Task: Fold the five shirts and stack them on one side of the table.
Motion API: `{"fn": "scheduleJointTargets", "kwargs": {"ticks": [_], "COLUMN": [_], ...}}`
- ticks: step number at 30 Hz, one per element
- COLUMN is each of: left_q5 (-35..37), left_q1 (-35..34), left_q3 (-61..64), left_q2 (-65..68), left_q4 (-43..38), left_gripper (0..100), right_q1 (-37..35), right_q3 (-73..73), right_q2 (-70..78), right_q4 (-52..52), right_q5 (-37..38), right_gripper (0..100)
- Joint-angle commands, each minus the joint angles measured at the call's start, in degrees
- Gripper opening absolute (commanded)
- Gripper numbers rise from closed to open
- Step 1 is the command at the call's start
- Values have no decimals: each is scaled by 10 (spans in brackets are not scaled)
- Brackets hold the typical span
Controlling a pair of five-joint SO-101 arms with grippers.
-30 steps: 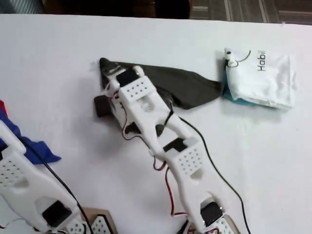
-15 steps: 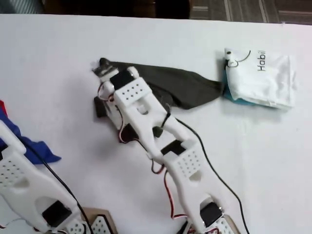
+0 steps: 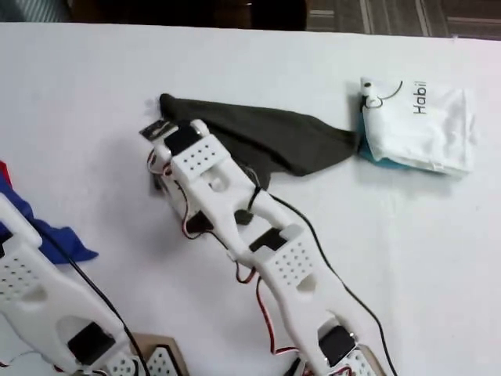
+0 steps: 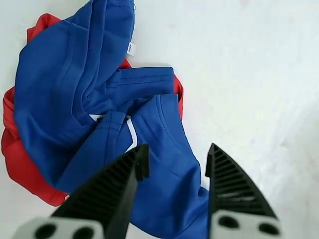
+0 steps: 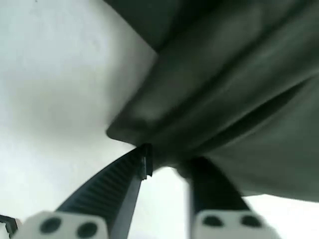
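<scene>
A dark green shirt (image 3: 301, 137) lies stretched across the middle of the white table (image 3: 258, 55). My right gripper (image 3: 156, 131) is at its left end. In the right wrist view the right gripper (image 5: 169, 162) is partly open around a bunched fold of the dark shirt (image 5: 224, 99) just above the table. A crumpled blue shirt (image 4: 99, 89) lies on a red shirt (image 4: 20, 154) at the table's left edge. My left gripper (image 4: 177, 159) hangs open above the blue shirt, touching nothing. A folded white shirt (image 3: 423, 125) sits on a folded teal one (image 3: 382, 162) at the far right.
The right arm (image 3: 258, 235) crosses the table's middle from the near edge. The left arm (image 3: 39, 298) covers the near left corner, with the blue shirt (image 3: 51, 235) beside it. The table's far edge (image 3: 235, 28) borders a dark floor.
My right gripper has shifted left and slightly toward the near side along the dark shirt's left end. The left arm and the folded stack have stayed put.
</scene>
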Motion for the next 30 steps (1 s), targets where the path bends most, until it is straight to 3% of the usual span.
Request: {"fn": "scheduleJointTargets", "kwargs": {"ticks": [1, 8, 14, 22, 26, 30], "left_q5": [-4, -4, -4, -5, -5, -5], "left_q1": [-4, -4, -4, -15, -18, -17], "left_q3": [-22, -22, -22, -22, -22, -22], "left_q2": [-8, -8, -8, -8, -8, -8], "left_q4": [5, 5, 5, 4, 4, 4], "left_gripper": [210, 210, 210, 210, 210, 210], "right_q1": [-5, -7, -22, -73, -74, -74], "right_q3": [-21, -20, -13, 27, 60, 62], "right_q2": [-9, -62, -83, -114, -99, -58], "right_q4": [10, 10, 12, 14, 12, 11], "right_q5": [0, 4, 4, -1, -3, -3], "right_gripper": [48, 57, 217, 147, 156, 224]}}
